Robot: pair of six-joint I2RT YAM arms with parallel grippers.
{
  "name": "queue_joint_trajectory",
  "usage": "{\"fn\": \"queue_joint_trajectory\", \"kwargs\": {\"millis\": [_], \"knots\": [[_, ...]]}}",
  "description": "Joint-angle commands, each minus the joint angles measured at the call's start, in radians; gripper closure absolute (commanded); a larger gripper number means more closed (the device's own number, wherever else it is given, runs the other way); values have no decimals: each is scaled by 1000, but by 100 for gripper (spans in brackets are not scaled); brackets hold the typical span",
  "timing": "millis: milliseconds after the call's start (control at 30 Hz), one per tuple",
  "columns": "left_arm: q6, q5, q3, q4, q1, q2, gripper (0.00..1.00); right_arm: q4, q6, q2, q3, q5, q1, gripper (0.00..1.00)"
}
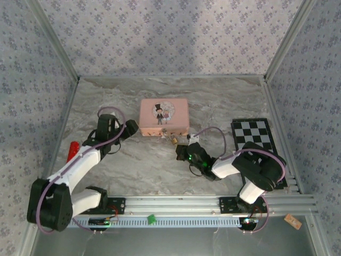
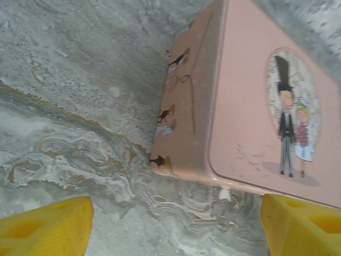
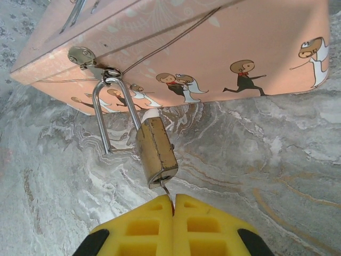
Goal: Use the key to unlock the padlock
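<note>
The right tool [image 3: 173, 202] is clamped on the key [image 3: 167, 191], whose tip sits in the base of the padlock [image 3: 155, 152]. The padlock hangs hooked through the hasp of the pink box [image 3: 213, 42]. The left tool [image 2: 176, 224] gapes wide by the box's corner.

So, my left arm [image 1: 85, 157] reaches forward and hooks inward at the wrist. My left fingers [image 1: 132, 128] are well above the table and spread wide, with nothing between them. My right arm [image 1: 250, 170] is folded back on itself, forearm slanting forward and left. My right fingers [image 3: 173, 213] are pressed flat together, pinching the key [image 3: 167, 190] at the tips.
</note>
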Motion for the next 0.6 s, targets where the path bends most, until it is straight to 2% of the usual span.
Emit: {"fn": "queue_joint_trajectory", "kwargs": {"millis": [0, 233, 333, 567], "knots": [[102, 43, 100, -87, 8, 59, 18, -58, 49, 35, 18, 22, 1, 96], [131, 60, 167, -75, 8, 139, 18, -89, 105, 51, 21, -52, -41, 75], [143, 56, 191, -86, 8, 180, 18, -94, 109, 49, 18, -88, -54, 70], [185, 50, 261, -137, 6, 237, 19, -172, 88, -19, 12, -71, -62, 54]]}}
